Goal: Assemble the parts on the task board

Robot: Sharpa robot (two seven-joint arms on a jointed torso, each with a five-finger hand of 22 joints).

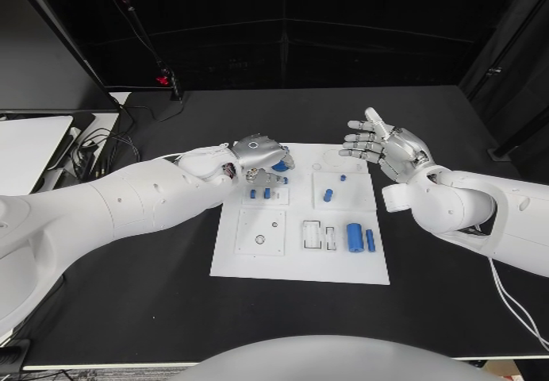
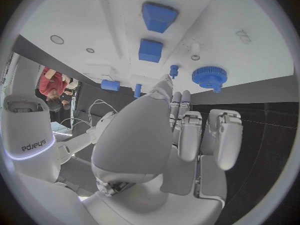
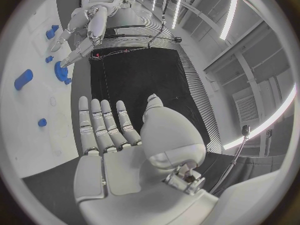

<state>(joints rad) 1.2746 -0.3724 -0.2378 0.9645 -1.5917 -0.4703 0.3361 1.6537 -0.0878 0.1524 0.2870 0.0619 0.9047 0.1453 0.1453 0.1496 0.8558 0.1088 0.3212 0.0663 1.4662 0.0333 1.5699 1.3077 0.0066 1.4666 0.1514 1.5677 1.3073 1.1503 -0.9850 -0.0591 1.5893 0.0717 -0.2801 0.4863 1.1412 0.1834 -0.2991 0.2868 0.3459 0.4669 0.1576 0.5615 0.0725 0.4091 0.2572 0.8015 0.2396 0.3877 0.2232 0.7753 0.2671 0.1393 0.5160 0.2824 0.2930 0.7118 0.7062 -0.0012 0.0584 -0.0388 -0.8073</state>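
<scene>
Left hand (image 1: 259,152) near blue gear (image 1: 280,167) on task board (image 1: 300,262) — right hand (image 1: 387,145) spread, apart.

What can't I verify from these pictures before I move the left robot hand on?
- Contact with the blue gear: head view, left robot hand covers most of it; left wrist view, the fingers sit just short, touch unclear.
- Two small blue parts beside that hand: too small to tell whether seated or loose.
- Far edge of the task board: head view, partly behind the right robot hand.
</scene>
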